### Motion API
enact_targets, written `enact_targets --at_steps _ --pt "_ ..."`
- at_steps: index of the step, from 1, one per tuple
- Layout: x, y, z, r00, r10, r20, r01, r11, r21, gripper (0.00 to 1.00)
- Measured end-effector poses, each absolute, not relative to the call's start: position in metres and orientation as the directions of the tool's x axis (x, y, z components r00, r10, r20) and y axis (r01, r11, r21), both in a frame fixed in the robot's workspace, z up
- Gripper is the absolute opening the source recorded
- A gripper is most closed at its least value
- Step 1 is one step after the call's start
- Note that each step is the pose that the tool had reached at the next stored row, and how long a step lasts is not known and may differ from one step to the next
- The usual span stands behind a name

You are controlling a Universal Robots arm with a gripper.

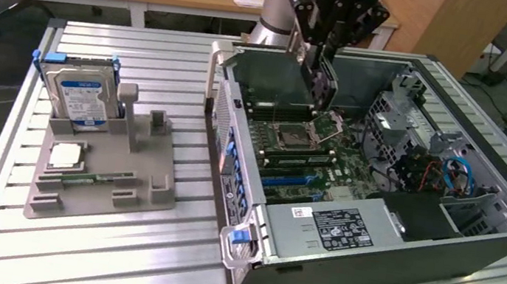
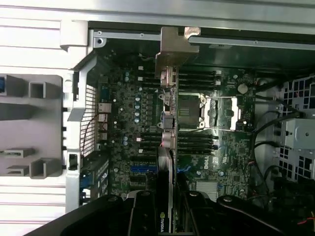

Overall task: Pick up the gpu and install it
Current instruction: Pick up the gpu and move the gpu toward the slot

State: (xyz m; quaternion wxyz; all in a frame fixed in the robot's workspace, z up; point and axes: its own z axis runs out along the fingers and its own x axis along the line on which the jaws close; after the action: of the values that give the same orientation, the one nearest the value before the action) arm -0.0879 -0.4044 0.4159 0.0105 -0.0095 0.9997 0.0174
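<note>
Slatted table (image 1: 118, 257), jaws grip gpu (image 1: 325, 86) (bracket (image 2: 173, 51) outermost)

gpu (image 2: 167, 129) clamped edge-on between fingers (image 2: 143, 216), hanging above motherboard (image 2: 127, 123).

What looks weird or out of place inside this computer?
Nothing looks broken or spilled. The gpu hangs edge-down above the motherboard, clamped in the gripper and not seated in any slot. The metal socket cover beside the processor socket stands flipped open.
</note>
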Motion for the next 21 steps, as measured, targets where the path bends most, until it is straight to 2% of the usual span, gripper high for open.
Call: enact_targets --at_steps 21 --pt "-0.038 -0.404 0.416 -1.0 -0.018 -0.01 -0.018 0.999 0.031 0.26"
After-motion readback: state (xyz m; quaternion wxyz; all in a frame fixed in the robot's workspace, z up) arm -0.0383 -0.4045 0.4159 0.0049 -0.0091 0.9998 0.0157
